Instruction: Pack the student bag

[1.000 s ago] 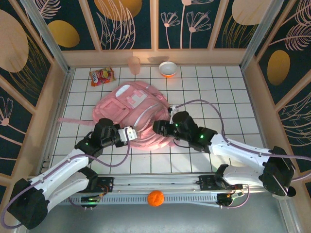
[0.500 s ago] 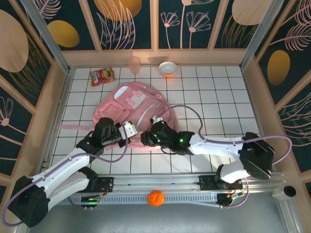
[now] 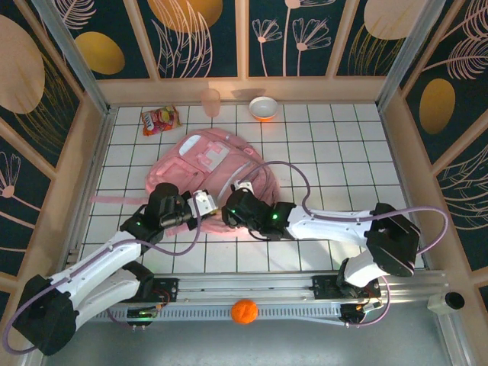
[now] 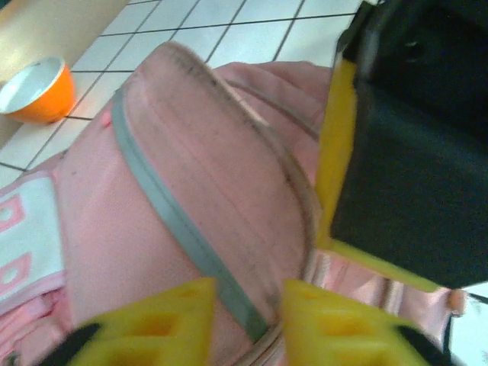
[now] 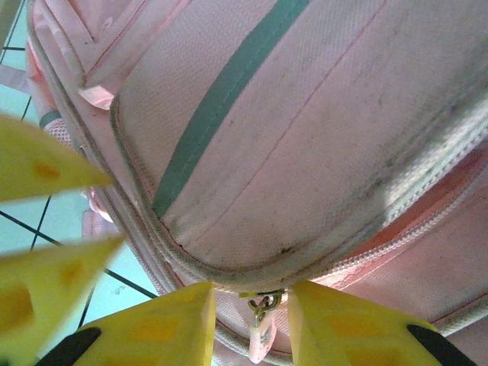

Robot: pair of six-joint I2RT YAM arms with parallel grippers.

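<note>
Moved: right end effector (image 3: 232,207), leftward along near edge of student bag (image 3: 213,156).
Bag lay on bench (image 3: 328,152); right end effector (image 5: 252,293) narrowly parted astride zip pull (image 5: 261,316); left end effector (image 4: 248,293) narrow over bag seam, grip could not be told.

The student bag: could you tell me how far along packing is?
Nothing looks packed: snack packet, cup and bowl sit outside the student bag. In hand: left hand and right hand at its near edge, right straddling the zip pull. Remaining: unzipping, loading, closing.
</note>
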